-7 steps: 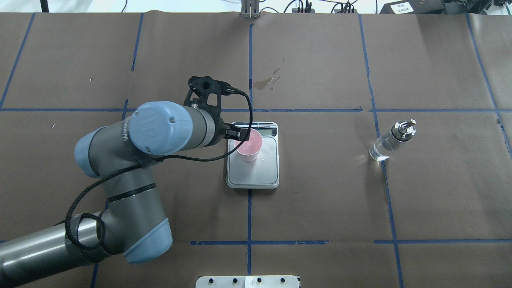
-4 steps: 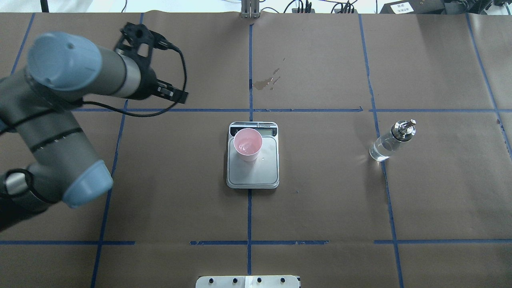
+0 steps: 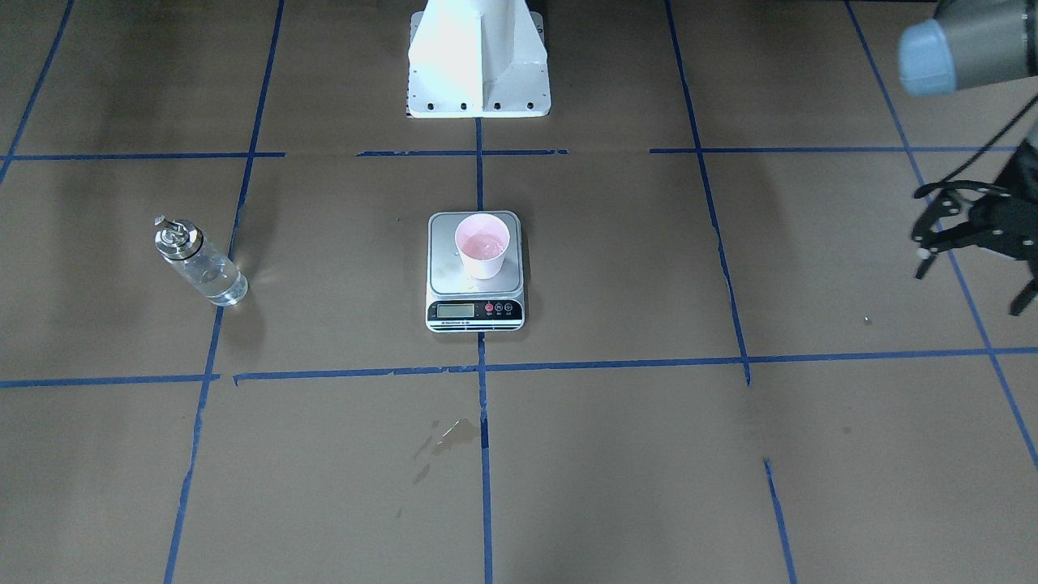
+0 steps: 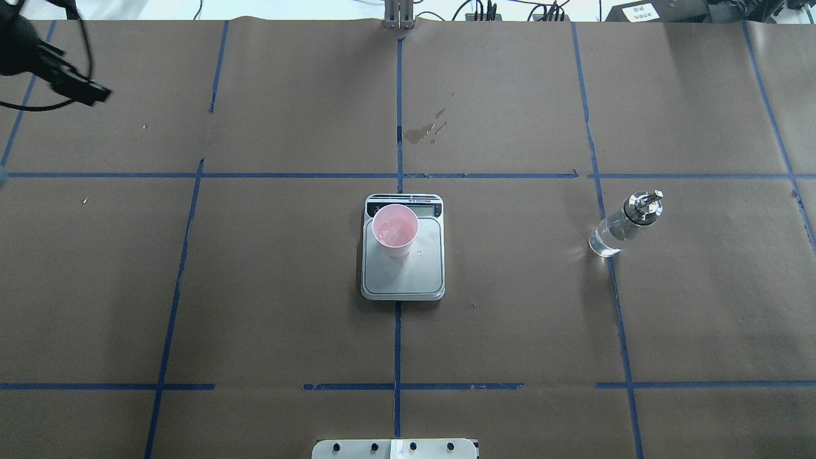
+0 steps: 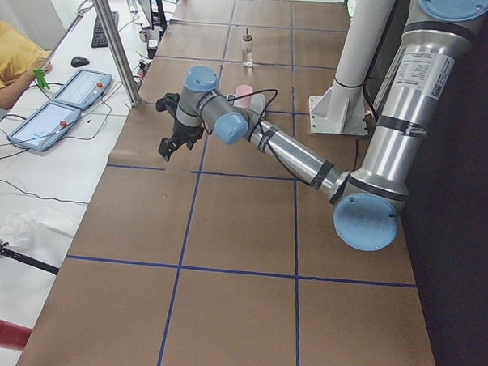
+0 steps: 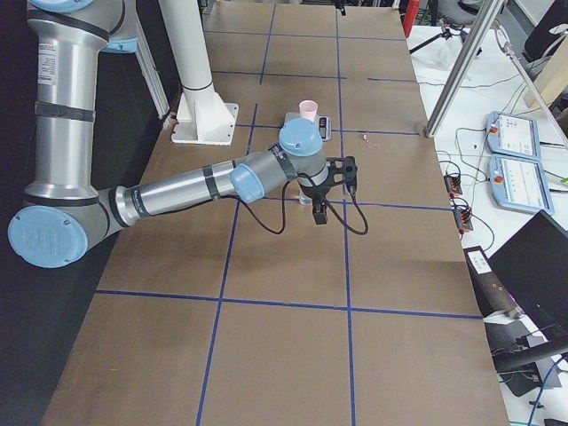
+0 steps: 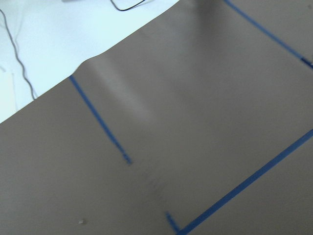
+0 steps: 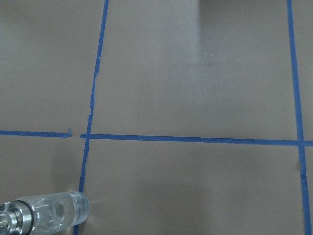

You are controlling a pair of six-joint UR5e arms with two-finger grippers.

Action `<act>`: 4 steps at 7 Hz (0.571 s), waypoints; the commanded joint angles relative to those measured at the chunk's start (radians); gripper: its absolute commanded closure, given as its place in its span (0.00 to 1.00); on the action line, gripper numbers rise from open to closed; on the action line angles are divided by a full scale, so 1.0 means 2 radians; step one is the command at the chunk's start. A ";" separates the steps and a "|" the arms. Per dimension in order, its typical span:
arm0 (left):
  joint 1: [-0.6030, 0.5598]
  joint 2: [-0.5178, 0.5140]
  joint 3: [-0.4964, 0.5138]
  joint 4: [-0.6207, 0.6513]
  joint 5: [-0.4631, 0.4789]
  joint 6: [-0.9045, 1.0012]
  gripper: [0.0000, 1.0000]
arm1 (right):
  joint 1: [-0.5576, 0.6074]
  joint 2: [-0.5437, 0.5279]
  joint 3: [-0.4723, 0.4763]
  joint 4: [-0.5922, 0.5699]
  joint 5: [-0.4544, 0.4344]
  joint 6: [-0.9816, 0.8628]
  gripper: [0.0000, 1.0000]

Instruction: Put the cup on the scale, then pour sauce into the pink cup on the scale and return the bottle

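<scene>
The pink cup [image 4: 395,231] stands upright on the far left part of the scale [image 4: 408,277], its inside glossy; it also shows from the front [image 3: 482,243] on the scale [image 3: 454,259]. The clear glass bottle [image 4: 619,228] with its silver spout stands alone far to the right, holding clear sauce [image 3: 212,280]. My left gripper [image 3: 971,284] hangs open and empty far off to the left, only a dark finger [image 4: 83,90] showing overhead. My right gripper [image 6: 321,211] shows best in the exterior right view, and it is open. The right wrist view looks down on the bottle [image 8: 46,215].
Brown paper with blue tape lines covers the table [image 4: 510,331]. A dried stain [image 4: 424,131] marks it beyond the scale. The white robot pedestal [image 3: 478,65] stands on the near side of the scale. Touch panels [image 5: 65,102] and a person's sleeve [image 5: 11,51] are at the operators' side.
My left arm has drawn away from the cup on the scale, swinging left and toward the table's far left corner. Cup, scale and bottle have stayed put.
</scene>
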 commanded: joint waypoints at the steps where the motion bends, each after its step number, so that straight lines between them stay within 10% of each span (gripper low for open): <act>1: -0.106 0.027 0.086 -0.002 -0.013 0.048 0.00 | -0.063 -0.005 0.054 -0.001 -0.028 0.089 0.00; 4: -0.138 0.087 0.105 0.072 -0.079 0.040 0.00 | -0.195 -0.029 0.124 0.005 -0.116 0.220 0.00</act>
